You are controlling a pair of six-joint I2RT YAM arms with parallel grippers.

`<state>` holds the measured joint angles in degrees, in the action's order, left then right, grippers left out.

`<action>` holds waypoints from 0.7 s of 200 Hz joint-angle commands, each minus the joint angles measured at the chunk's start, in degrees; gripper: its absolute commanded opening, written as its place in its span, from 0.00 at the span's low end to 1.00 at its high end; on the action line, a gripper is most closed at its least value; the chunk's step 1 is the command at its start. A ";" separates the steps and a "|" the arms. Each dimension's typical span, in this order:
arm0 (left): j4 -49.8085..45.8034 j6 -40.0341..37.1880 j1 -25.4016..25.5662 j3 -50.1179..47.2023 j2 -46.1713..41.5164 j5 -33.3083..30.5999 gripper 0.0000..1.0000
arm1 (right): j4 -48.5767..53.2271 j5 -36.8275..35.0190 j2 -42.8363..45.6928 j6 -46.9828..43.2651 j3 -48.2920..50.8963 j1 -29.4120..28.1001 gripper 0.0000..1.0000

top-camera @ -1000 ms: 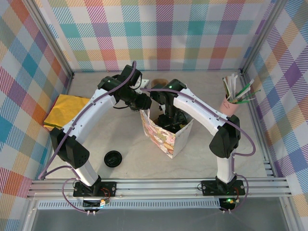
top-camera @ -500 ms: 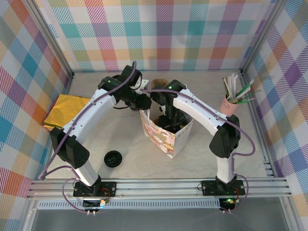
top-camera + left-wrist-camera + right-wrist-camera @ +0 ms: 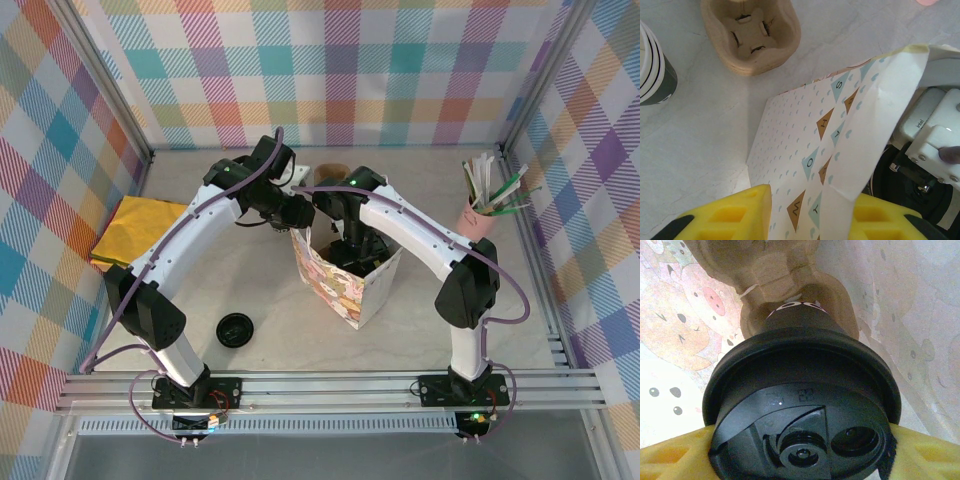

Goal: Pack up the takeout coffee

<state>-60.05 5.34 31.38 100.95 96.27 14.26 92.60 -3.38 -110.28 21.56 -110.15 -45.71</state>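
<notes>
Right claw (image 3: 800,452) is down inside the paper bag (image 3: 345,280), yellow fingers (image 3: 675,457) clamped on either side of the takeout coffee (image 3: 800,405) at its black lid. The cup is upright, its lower end seated in a pocket of a cardboard carrier (image 3: 765,270) at the bottom of the bag. From above, the right claw (image 3: 352,252) sits in the bag's open mouth.

Left claw (image 3: 812,200) is closed on the bag's far-left rim, with a fold of the printed wall (image 3: 840,125) pinched between its two fingers. In the top view the left claw (image 3: 297,213) is at that same corner.

The bag stands upright mid-bench (image 3: 420,300). A second carrier (image 3: 750,35) sits on the bench just beyond the bag, and a white cup with dark stripes (image 3: 652,65) is to its left. A loose black lid (image 3: 235,329) lies near the left arm's base, well apart from the bag. A yellow cloth (image 3: 140,228) is at the left edge, and a pink cup of sticks (image 3: 480,205) at the right.
</notes>
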 commanded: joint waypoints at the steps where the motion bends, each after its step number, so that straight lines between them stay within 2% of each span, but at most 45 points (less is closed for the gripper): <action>1: -1.03 0.80 0.48 -0.93 -1.98 -0.29 0.34 | 6.81 0.35 0.68 -0.28 0.64 -0.17 0.71; 140: -1.03 0.72 0.46 -1.01 -1.96 -0.42 0.34 | 7.64 -0.67 0.61 0.06 0.82 0.01 0.71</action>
<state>-60.03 5.54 31.38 100.64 96.25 14.26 92.62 -3.64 -110.26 21.58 -109.38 -45.71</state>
